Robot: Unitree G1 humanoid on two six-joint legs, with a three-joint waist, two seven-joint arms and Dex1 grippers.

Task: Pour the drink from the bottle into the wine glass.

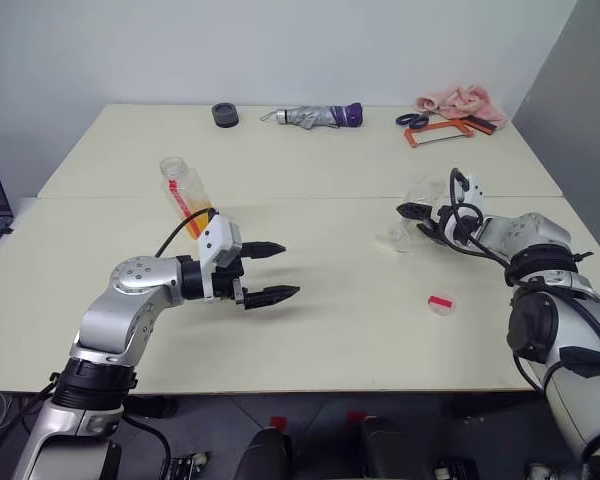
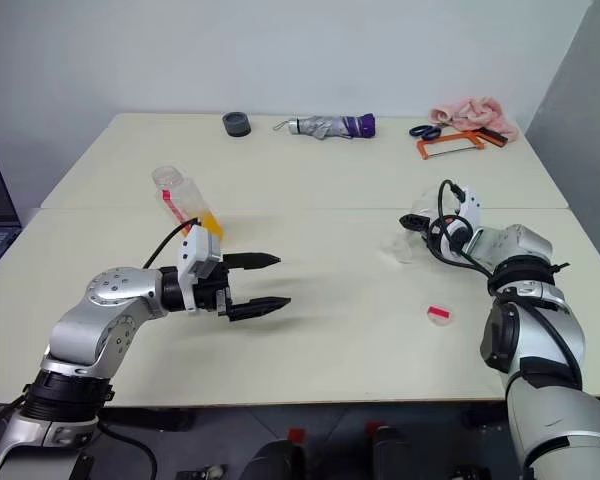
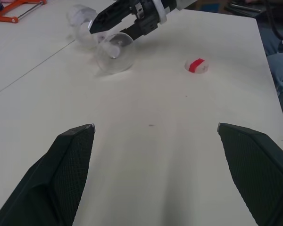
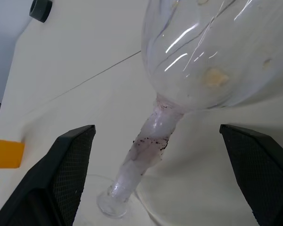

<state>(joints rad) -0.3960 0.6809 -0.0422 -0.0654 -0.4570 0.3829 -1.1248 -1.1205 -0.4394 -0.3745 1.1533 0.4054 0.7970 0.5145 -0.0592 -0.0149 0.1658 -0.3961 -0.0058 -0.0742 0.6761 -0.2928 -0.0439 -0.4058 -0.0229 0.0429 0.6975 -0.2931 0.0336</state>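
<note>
The right gripper (image 4: 155,136) stands spread wide with nothing between its fingers, and it is lined up on the wine glass (image 4: 179,80), which in the right wrist view fills the space between the 2 fingers, bowl up close and stem running toward the foot on the table (image 1: 340,330). In the head views the glass is hard to read beside the gripper, and it looks tilted or lying rather than standing; I cannot tell which for certain. The step in hand seems to be taking hold of the glass, so the fingers should close on the stem just below the bowl, gently, since thin glass can slip or crack under a hard squeeze. The left gripper (image 1: 270,271) is also spread and empty, hovering well to the left of the glass. The bottle (image 1: 184,192), uncapped and upright, stands behind that gripper, far from the glass, with the drink (image 1: 194,214) low inside it. A small red-and-white cap (image 1: 440,304) lies on the table near the glass, toward the robot; keep the arm off it.
</note>
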